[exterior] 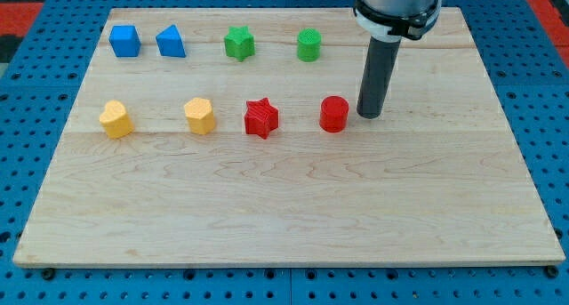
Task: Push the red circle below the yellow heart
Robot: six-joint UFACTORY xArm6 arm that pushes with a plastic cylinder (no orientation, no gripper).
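The red circle [334, 114] sits right of the board's middle. My tip [369, 116] stands just to its right, close to it, with a thin gap showing. Two yellow blocks lie in the same row at the view's left. The leftmost one [116, 119] looks like the yellow heart. The other [200, 116] looks like a yellow hexagon. A red star [260, 117] lies between the hexagon and the red circle.
Along the view's top stand a blue cube [124, 40], a blue triangle [170, 42], a green star [238, 44] and a green circle [308, 45]. The wooden board [284, 216] lies on a blue pegboard.
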